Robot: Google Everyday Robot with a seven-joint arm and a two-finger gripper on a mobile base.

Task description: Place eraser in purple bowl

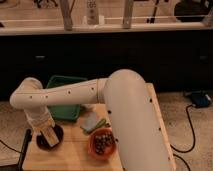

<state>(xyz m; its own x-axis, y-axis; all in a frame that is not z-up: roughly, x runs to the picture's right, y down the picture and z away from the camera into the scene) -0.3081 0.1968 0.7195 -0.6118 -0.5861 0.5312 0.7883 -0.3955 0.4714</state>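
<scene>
The purple bowl (52, 142), very dark and round, sits at the left of the wooden table (75, 157). My gripper (46, 131) hangs at the end of the white arm, right over the bowl. A small pale cream block, the eraser (50, 135), shows at the gripper's tip, just above the bowl's inside. The gripper looks shut on it. The gripper hides part of the bowl.
An orange bowl (102, 143) with dark round pieces stands at the table's front middle. A flat grey-and-green slab (93, 122) lies behind it. A green tray (64, 102) is at the back left. My bulky white arm (132, 125) covers the table's right side. A black cable (191, 135) runs on the floor.
</scene>
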